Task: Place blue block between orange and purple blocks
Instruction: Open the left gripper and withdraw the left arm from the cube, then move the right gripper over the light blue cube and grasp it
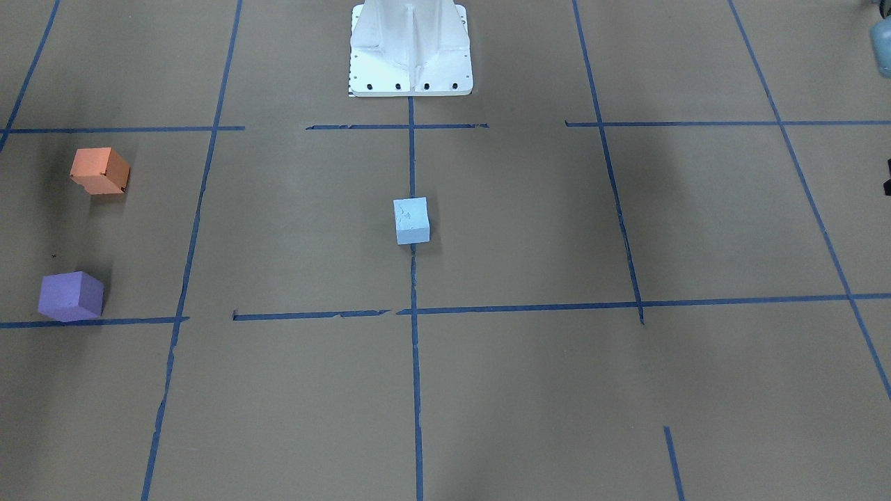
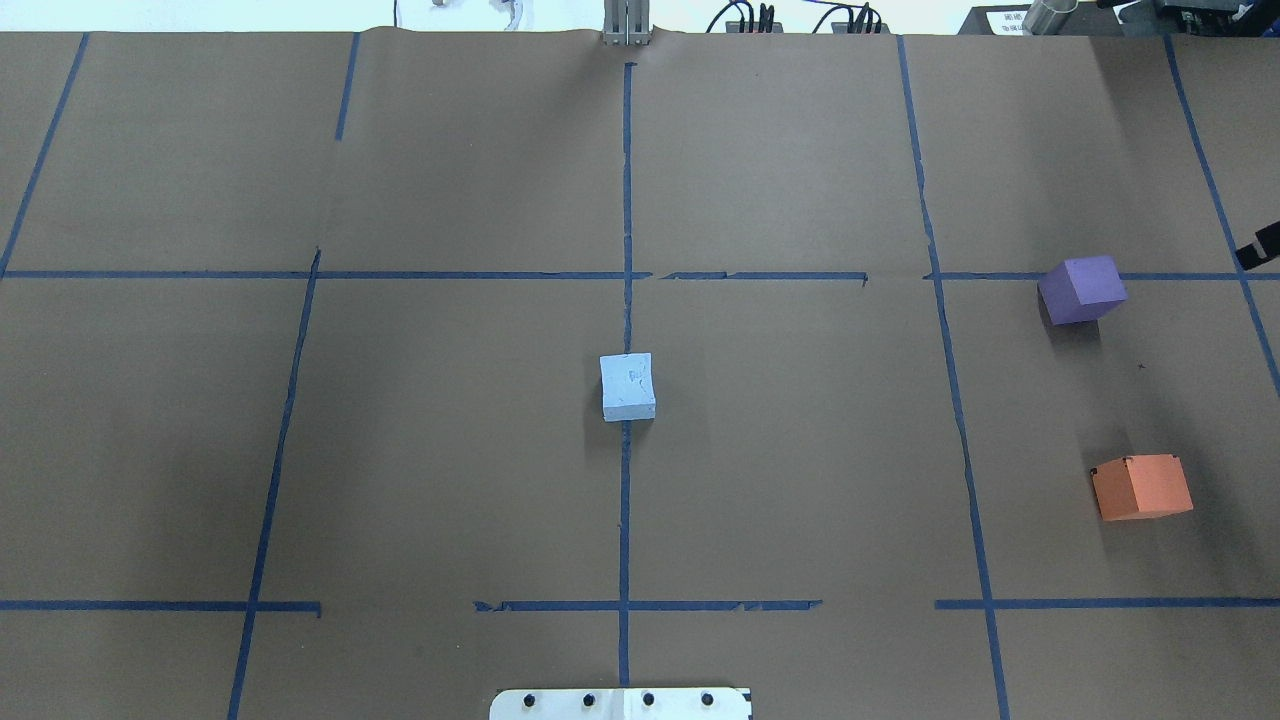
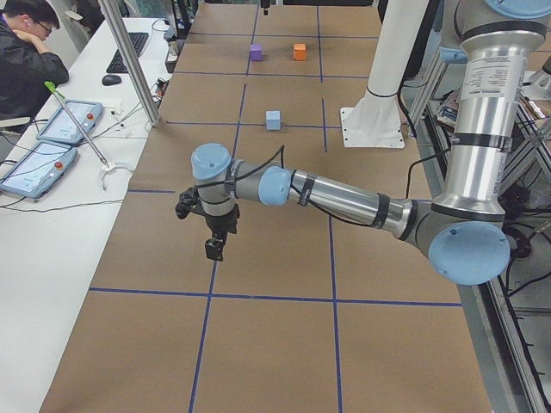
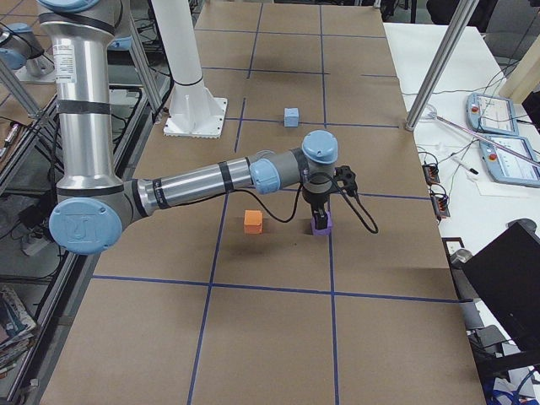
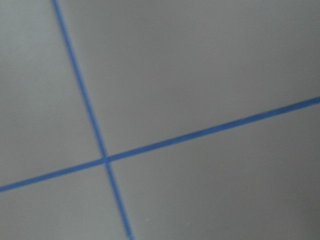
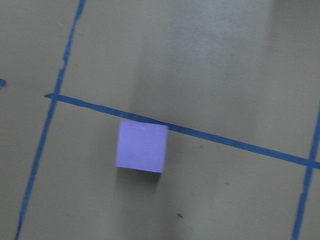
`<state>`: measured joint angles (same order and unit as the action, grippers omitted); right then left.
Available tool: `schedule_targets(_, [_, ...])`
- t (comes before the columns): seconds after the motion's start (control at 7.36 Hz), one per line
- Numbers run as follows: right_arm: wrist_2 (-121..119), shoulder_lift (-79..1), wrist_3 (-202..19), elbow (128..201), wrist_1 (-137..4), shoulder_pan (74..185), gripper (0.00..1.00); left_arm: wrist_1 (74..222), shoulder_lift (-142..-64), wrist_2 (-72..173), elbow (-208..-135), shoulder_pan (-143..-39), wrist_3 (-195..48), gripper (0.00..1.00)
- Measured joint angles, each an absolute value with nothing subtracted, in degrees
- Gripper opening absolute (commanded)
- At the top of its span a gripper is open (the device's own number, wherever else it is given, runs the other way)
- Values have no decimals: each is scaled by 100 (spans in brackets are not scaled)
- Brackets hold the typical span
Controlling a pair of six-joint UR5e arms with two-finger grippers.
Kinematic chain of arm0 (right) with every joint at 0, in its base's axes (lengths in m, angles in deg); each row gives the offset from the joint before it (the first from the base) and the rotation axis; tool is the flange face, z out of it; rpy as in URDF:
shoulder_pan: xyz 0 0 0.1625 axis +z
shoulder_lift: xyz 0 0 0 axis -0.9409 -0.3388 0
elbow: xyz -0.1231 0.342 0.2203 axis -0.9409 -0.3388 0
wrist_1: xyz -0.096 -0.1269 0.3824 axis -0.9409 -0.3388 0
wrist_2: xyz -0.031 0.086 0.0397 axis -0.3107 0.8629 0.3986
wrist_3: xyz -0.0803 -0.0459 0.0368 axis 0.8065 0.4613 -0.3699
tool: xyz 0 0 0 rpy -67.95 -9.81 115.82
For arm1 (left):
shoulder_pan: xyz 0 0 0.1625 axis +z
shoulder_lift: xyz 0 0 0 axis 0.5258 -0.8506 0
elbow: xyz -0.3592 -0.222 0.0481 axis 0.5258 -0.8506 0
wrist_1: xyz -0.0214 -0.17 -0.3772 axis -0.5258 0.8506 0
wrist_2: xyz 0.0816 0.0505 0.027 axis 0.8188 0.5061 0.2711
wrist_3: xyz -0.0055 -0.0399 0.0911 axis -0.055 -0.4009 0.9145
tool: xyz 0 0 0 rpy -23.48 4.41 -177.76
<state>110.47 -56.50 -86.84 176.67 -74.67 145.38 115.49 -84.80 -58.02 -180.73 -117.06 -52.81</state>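
The light blue block sits alone at the table's centre on a blue tape line; it also shows in the front view. The purple block and the orange block sit apart on the robot's right side. My right gripper hangs high up near the purple block, which shows in the right wrist view with no fingers in sight. My left gripper hovers over bare paper far from all blocks. The left gripper is open; I cannot tell whether the right gripper is open or shut.
The white robot pedestal stands at the table's near edge. Blue tape lines grid the brown paper. An operator sits at a side table with tablets. A metal post rises beside it.
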Motion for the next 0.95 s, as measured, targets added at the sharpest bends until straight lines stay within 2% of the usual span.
schedule_targets(0.41, [10941,-4701,-10256,17752,-7490,13485,100,11613,-7753,-5893,-18143,-12056,-5095,100])
schedule_targets(0.95, [9648,-2961,-12969,17429,-7492,11349,100,11620,-7696,-5897,-18155,-12075,-5111,100])
